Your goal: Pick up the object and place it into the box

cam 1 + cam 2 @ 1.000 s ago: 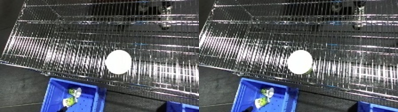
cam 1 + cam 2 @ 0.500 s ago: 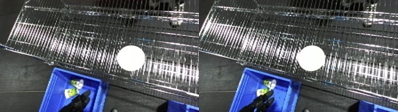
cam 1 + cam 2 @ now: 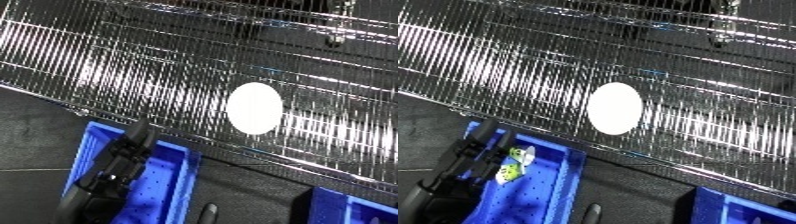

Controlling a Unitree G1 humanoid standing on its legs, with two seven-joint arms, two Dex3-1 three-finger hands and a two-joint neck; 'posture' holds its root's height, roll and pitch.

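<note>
While the white oval object lies on the wire shelf at one o'clock from the blue bin, it looks smooth, rounded and probably slippery, best cupped across its narrow sides by the left hand, fingers straight and holding nothing.

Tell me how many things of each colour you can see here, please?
White: 1, the oval object on the wire shelf.
Blue: 2, the bin and a second bin.
Black: 1, the left hand.
Green-and-white: 2, small items.
Total: 6
</note>
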